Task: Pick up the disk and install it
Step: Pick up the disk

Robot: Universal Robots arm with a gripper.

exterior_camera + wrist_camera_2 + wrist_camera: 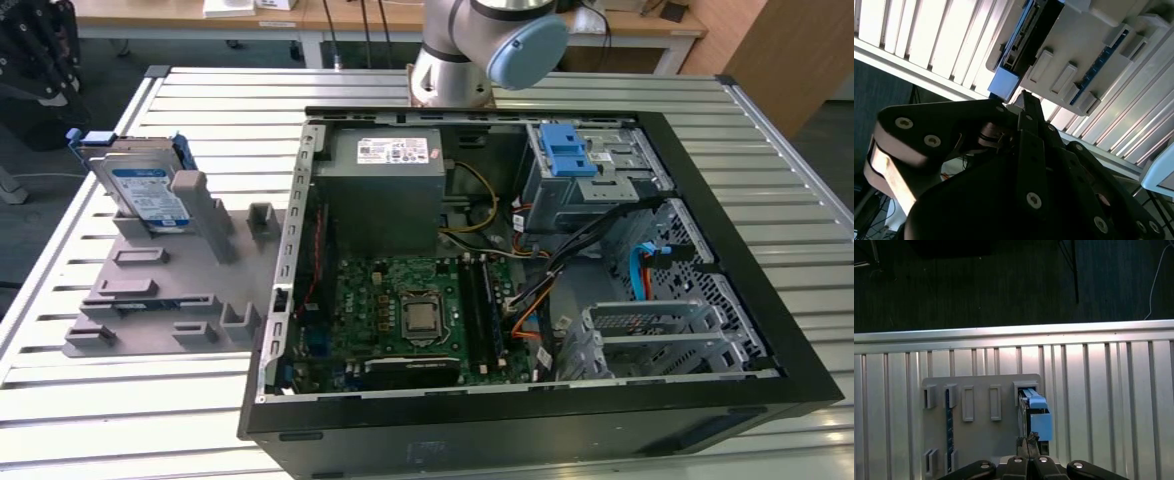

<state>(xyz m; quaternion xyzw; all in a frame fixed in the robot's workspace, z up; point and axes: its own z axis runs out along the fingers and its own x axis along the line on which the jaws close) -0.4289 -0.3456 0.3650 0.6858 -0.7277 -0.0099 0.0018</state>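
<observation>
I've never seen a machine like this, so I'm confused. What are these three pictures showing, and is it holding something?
It is a robot arm standing at the far edge of a ribbed metal table. One camera stands away from the arm and sees the whole scene. It shows an open computer case and, at the exterior view's left, a grey holder with the disk standing in it. Two more cameras ride near the arm's wrist and look past its gripper toward the disk. The black fingers look pressed together with nothing between them, so nothing is held.
</observation>
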